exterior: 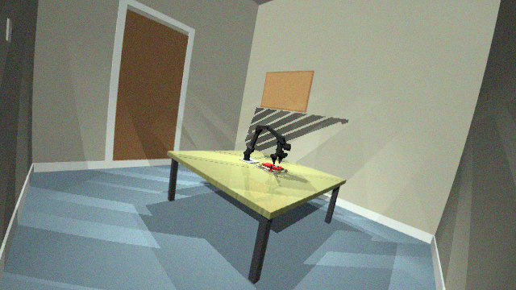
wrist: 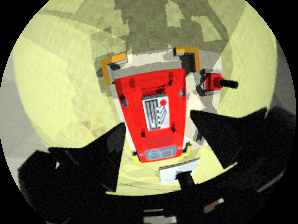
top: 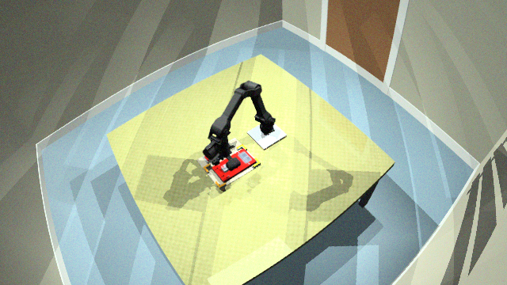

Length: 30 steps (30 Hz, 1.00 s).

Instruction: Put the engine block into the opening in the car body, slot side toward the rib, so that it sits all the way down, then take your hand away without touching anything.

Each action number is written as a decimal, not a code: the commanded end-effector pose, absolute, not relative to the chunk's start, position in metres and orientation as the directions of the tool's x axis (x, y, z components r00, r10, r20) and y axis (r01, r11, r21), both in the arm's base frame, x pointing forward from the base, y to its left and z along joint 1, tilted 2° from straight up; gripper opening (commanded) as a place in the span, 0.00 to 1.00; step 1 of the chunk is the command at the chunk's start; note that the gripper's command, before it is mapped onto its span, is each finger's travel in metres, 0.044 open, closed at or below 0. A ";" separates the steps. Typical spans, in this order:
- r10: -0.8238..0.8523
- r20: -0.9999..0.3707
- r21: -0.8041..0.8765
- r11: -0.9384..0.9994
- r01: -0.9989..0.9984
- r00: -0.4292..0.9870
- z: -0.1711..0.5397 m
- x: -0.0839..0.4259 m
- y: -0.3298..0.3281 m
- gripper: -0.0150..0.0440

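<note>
The red car body (top: pixel 238 169) (exterior: pixel 268 165) (wrist: pixel 176 111) lies in the pale fixture. The engine block (wrist: pixel 156 114), grey with dark slots and a red dot on top, sits in the car body's opening, lined up with the body in the wrist view. How deep it sits, and which way its slot side faces relative to the rib, I cannot tell. My gripper (top: pixel 225 161) (exterior: pixel 276 163) (wrist: pixel 158 119) is open and empty above the car body. Its fingers stand apart on either side of the block, with a gap to it on both sides.
The pale fixture (wrist: pixel 150 61) has orange and yellow corner brackets around the car body. A red clamp (wrist: pixel 214 82) with a black handle stands at its right side in the wrist view. The arm's white base plate (top: pixel 273 139) (wrist: pixel 170 174) is close to the fixture.
</note>
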<state>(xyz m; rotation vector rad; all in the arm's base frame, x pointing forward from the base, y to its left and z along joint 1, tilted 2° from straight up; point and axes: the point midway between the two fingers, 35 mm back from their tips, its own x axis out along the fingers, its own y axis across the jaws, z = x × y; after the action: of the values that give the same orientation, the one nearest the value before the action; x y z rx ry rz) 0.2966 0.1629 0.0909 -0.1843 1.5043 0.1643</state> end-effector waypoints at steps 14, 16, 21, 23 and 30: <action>-0.008 -0.998 -0.022 0.974 -0.225 0.063 0.093 0.297 0.162 0.33; -0.008 -0.998 -0.022 0.974 -0.225 0.063 0.093 0.297 0.162 0.25; -0.008 -0.998 -0.022 0.974 -0.225 0.063 0.093 0.297 0.162 0.25; -0.008 -0.998 -0.022 0.974 -0.225 0.063 0.093 0.297 0.162 0.25; -0.008 -0.998 -0.022 0.974 -0.225 0.063 0.093 0.297 0.162 0.25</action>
<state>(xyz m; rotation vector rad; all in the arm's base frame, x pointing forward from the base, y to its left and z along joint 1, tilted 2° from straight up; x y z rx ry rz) 0.2966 0.1630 0.0921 -0.1833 1.5027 0.1650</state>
